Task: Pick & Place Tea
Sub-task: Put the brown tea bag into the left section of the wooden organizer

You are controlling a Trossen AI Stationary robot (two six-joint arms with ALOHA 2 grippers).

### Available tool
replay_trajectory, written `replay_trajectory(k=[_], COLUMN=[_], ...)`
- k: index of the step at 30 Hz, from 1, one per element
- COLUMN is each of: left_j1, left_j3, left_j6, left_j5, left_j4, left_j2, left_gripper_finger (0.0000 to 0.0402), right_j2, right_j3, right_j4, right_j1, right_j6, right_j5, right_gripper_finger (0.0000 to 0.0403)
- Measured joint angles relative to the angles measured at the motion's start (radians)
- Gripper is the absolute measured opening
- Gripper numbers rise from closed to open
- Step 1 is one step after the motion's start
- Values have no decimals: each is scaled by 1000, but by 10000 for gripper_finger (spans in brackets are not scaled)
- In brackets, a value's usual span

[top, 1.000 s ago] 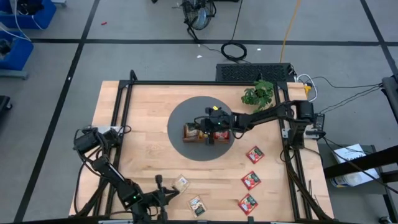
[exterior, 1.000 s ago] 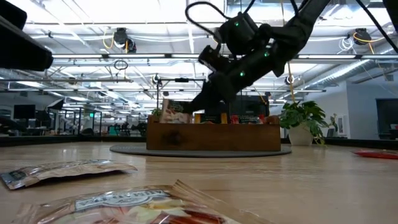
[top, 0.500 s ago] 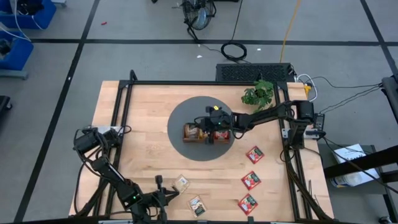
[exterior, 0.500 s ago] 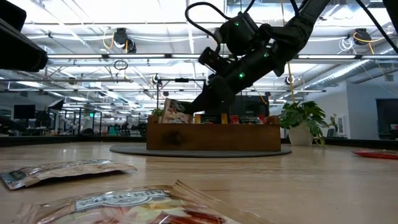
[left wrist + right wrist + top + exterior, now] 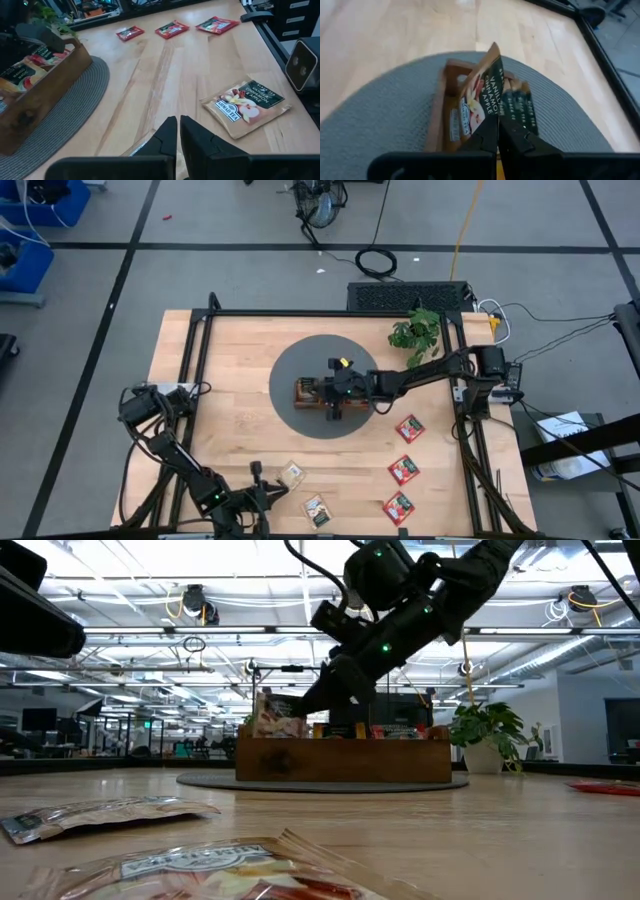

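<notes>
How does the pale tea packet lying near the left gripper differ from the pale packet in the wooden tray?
The packet near the left gripper lies flat on the bare table; the packet in the tray stands on edge inside the wooden tray. The first has nothing on it; the second sits just ahead of the shut right gripper. Both are pale, with a dark green label.

A wooden tray (image 5: 312,394) sits on a round mat (image 5: 285,376) at the table's middle, packets standing inside it. A plant (image 5: 415,331) stands behind and right of the mat. Three packets (image 5: 404,469) lie in a row front right; two more packets (image 5: 304,491) lie front centre.
</notes>
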Motion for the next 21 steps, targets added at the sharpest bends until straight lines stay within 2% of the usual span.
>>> replay_trajectory(k=[7, 16, 21], left_j1=[1, 10, 10], left_j3=[0, 0, 0], left_j6=[-3, -7, -21], left_j5=[0, 0, 0], left_j4=[0, 0, 0], left_j2=[0, 0, 0], left_gripper_finger=[4, 43, 48], right_j2=[0, 0, 0], right_j3=[30, 30, 30], right_j4=[-76, -79, -77], right_j1=[7, 7, 7], right_j6=[-3, 20, 17], right_j5=[22, 21, 19], right_gripper_finger=[0, 0, 0])
